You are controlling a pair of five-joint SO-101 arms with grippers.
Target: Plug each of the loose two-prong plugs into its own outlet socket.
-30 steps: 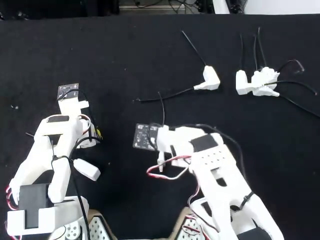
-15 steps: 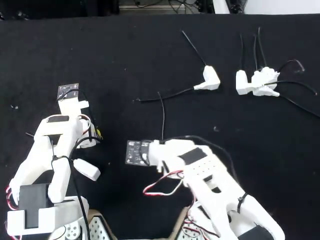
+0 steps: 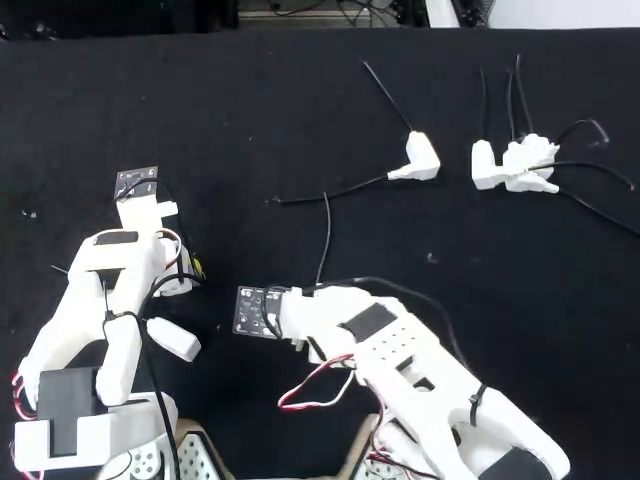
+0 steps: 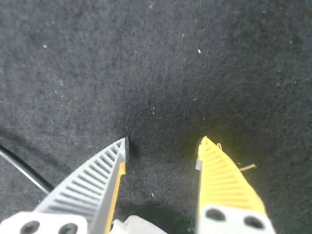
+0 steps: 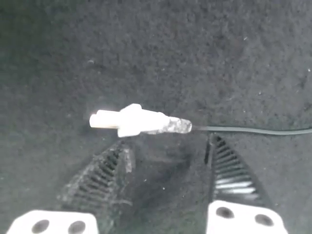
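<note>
High view: angled plug [image 3: 421, 157] and white cluster [image 3: 513, 165] lie far-right on mat [image 3: 200, 90]
Left wrist view: left gripper [image 4: 163, 144] spread; empty
Right wrist view: right gripper [image 5: 168, 141] spread, empty; corded plug [image 5: 139, 122] just beyond it; step: likely pickup; next: advance, straddle, close

1. You read the table cover [image 4: 146, 58] as black cloth: matt, felt-like nap, flecked with pale lint.
2. Your plug [image 5: 134, 121] is smooth white plastic; the end by its cable [image 5: 253, 130] looks shinier.
3. That cable has a thin, dark, smooth sheath.
4. Your left gripper [image 4: 164, 142] has ribbed plastic fingers, matt.
5. Your right gripper [image 5: 169, 144] likewise: ribbed, dull plastic.
6. The arm shells [image 3: 440, 385] look matt white plastic.
</note>
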